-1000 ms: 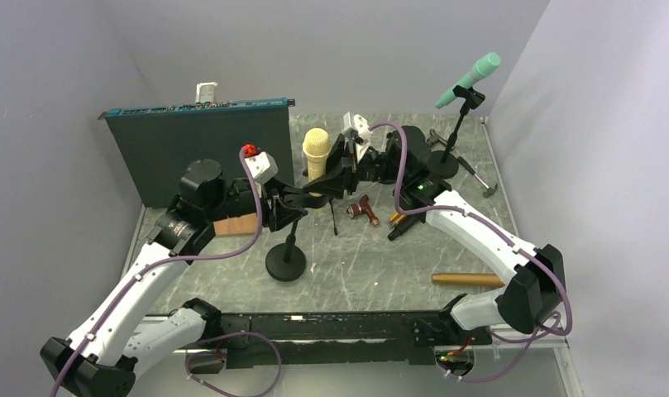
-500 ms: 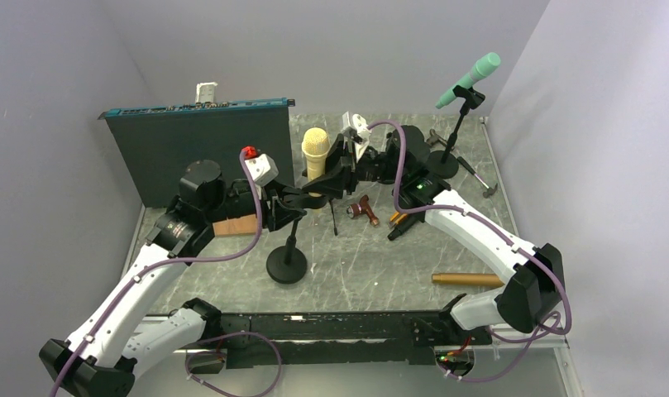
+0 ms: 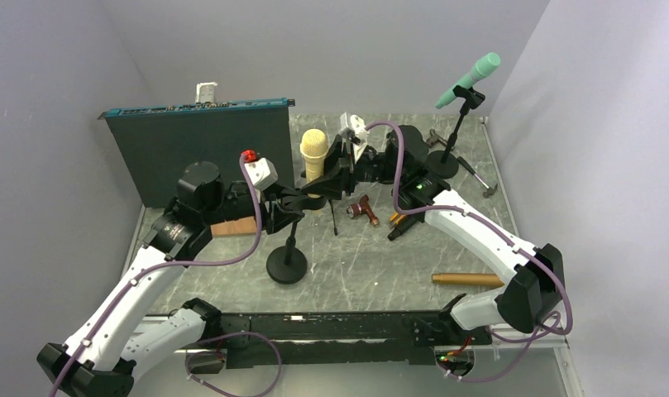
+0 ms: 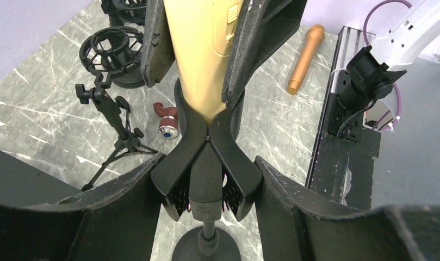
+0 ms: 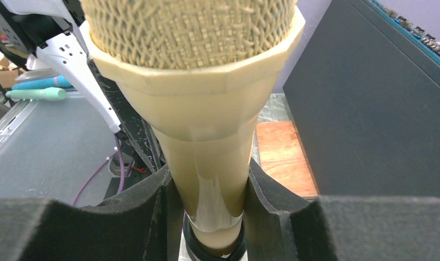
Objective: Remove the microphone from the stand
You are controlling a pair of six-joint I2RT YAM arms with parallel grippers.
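A cream microphone [image 3: 314, 149] stands tilted in the clip of a black stand with a round base [image 3: 286, 266]. My right gripper [image 3: 335, 169] is shut on the microphone body [image 5: 206, 136] just above the clip, one pad on each side. In the left wrist view the microphone's tapered tail [image 4: 204, 54] sits in the black forked clip [image 4: 206, 157]. My left gripper [image 4: 205, 163] straddles that clip, and both fingers touch its wings. The stand's base [image 4: 205, 247] shows right below.
A teal microphone [image 3: 471, 78] sits on a second stand at the back right. A dark panel [image 3: 207, 149] stands at the back left, with a wooden block [image 3: 236, 225] in front. A brown microphone [image 3: 467, 279], a small tripod [image 4: 117, 125] and a shock mount [image 4: 117, 54] lie on the marble.
The microphone head and the right gripper have shifted slightly left. The left arm has edged a little, still at the clip.
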